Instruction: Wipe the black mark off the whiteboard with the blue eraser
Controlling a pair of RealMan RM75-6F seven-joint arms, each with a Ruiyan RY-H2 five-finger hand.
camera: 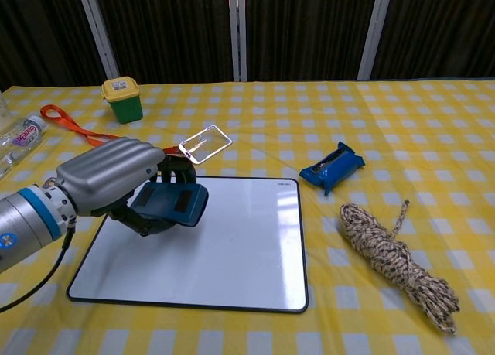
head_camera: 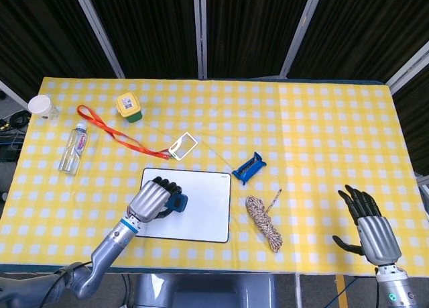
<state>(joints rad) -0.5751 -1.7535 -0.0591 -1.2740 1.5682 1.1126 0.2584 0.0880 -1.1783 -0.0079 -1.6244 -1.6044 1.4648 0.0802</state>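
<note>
My left hand [head_camera: 153, 199] [camera: 116, 180] grips the blue eraser [head_camera: 177, 203] [camera: 172, 203] over the left half of the whiteboard [head_camera: 201, 206] [camera: 232, 250]. Hand and eraser cover the spot where the black mark lay, so the mark is hidden in both views. Whether the eraser touches the board cannot be told. My right hand [head_camera: 370, 226] hovers open, fingers spread, near the table's front right corner, seen only in the head view.
A coiled rope [head_camera: 265, 222] [camera: 393, 252] lies right of the board, a blue snack packet behind it. A card holder [head_camera: 182, 145] [camera: 205, 144] on an orange lanyard [head_camera: 110, 131], green-yellow box [head_camera: 128, 107] [camera: 122, 98], bottle [head_camera: 73, 147] and cup [head_camera: 43, 107] sit at back left.
</note>
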